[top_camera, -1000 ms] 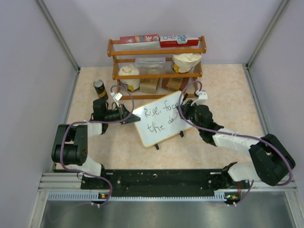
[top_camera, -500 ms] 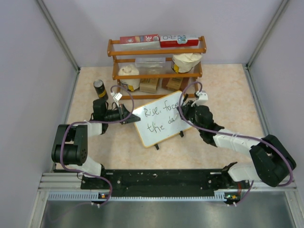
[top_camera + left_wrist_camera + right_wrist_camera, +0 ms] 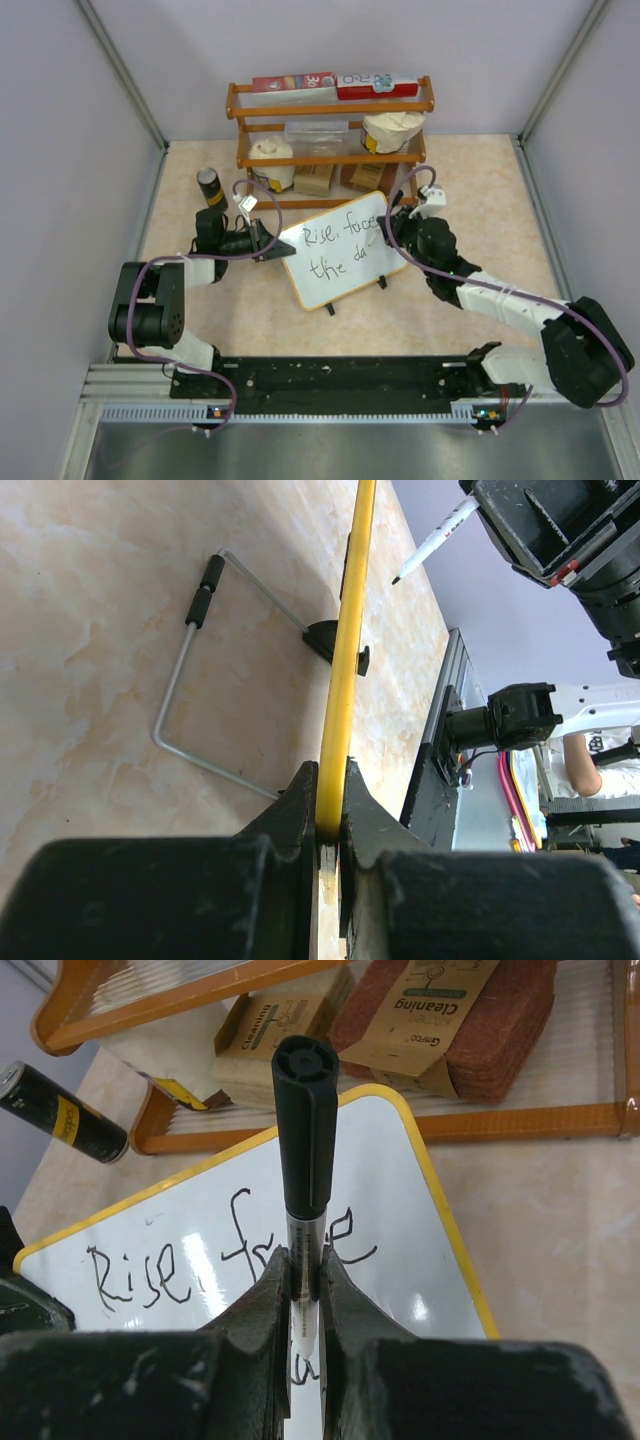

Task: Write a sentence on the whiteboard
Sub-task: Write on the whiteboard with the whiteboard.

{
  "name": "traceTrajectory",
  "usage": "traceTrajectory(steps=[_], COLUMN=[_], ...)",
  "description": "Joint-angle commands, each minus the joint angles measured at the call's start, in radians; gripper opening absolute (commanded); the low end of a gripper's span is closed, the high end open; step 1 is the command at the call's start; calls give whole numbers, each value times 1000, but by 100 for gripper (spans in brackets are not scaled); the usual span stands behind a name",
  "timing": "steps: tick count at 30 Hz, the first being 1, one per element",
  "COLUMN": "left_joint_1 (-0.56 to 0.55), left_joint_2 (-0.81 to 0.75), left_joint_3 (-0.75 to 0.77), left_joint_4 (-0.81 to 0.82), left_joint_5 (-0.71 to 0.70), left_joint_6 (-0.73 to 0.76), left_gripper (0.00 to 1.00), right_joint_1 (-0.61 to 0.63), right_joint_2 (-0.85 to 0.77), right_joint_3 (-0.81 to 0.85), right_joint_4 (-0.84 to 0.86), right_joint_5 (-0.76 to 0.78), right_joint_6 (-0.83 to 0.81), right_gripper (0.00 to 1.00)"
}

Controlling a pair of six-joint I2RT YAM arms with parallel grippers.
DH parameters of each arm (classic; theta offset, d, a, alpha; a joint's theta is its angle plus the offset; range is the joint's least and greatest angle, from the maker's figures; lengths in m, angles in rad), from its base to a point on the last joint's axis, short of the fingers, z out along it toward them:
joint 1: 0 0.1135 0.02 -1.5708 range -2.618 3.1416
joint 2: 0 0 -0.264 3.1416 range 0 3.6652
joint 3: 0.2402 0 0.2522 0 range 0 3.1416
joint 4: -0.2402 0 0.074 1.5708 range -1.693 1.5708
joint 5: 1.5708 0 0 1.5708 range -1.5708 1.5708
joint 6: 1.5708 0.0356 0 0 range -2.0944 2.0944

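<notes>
The whiteboard [image 3: 345, 278] stands tilted at mid-table, yellowish frame, on small black feet. On it the sentence [image 3: 335, 242] reads "Rise, face" above "the da" in black script. My left gripper [image 3: 272, 248] is shut on the board's left edge; in the left wrist view the frame [image 3: 346, 630] runs up from between the fingertips [image 3: 300, 810]. My right gripper [image 3: 388, 232] is shut on a black-capped marker [image 3: 305, 1150] at the board's right side. The marker tip [image 3: 398, 579] hangs a little off the board face.
An orange wooden shelf rack [image 3: 330, 132] with boxes, bags and sponges stands just behind the board. A black can [image 3: 209, 186] sits left of it. The board's wire stand [image 3: 185, 685] lies on the table behind it. Enclosure walls close in both sides.
My right gripper with the marker has shifted slightly right and away from the end of the second line. The left gripper and the board have not moved.
</notes>
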Motion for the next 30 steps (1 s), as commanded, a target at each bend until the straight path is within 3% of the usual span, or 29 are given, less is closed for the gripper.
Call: traceTrajectory(steps=[1,30], left_joint_1=[26,26], left_joint_2=[38,38], left_joint_3=[-32,-32], left_joint_4=[-87,-85], left_joint_5=[-179,-176], left_joint_6=[102,102], left_gripper=[0,0], right_joint_1=[-13,-13], right_joint_2=[28,123], right_joint_3=[61,62], right_joint_4=[21,79], right_joint_5=[4,20], right_joint_6=[-12,-10], right_gripper=[0,0])
